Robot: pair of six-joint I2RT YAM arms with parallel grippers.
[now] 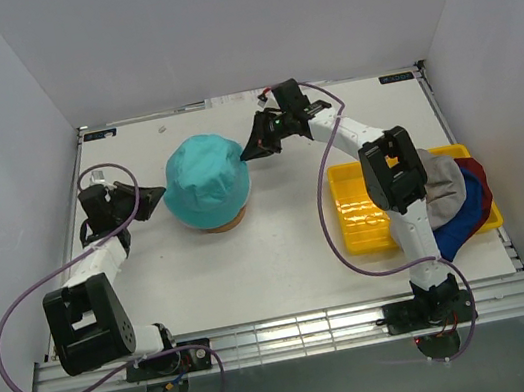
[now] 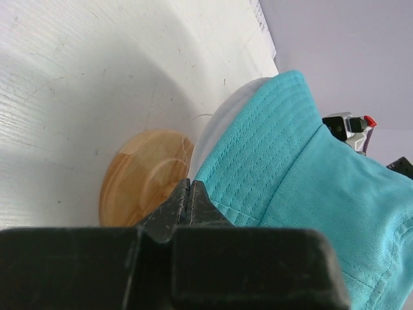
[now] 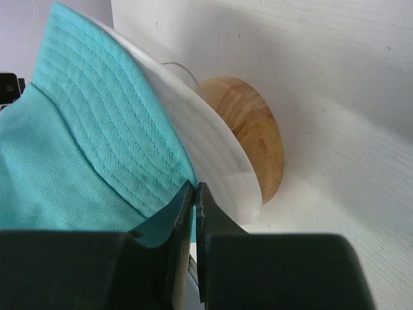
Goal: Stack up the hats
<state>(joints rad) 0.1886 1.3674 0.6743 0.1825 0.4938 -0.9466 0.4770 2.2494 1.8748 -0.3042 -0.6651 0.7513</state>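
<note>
teal hat (image 1: 204, 184), one, pinched by left hand (image 1: 151, 200) and right hand (image 1: 246, 154); three hats (image 1: 449, 188) in tray (image 1: 350, 206).

Four hats in all: one teal hat (image 1: 204, 184), one grey hat (image 1: 446, 186), one royal blue hat (image 1: 463, 230), one dark red hat (image 1: 486, 189). One wooden stand (image 2: 139, 177). One yellow tray (image 1: 358, 211). Two arms, one gripper apiece: left gripper (image 1: 151, 201), right gripper (image 1: 246, 153). Two purple cables (image 1: 3, 338). One tabletop (image 1: 283, 258).
</note>
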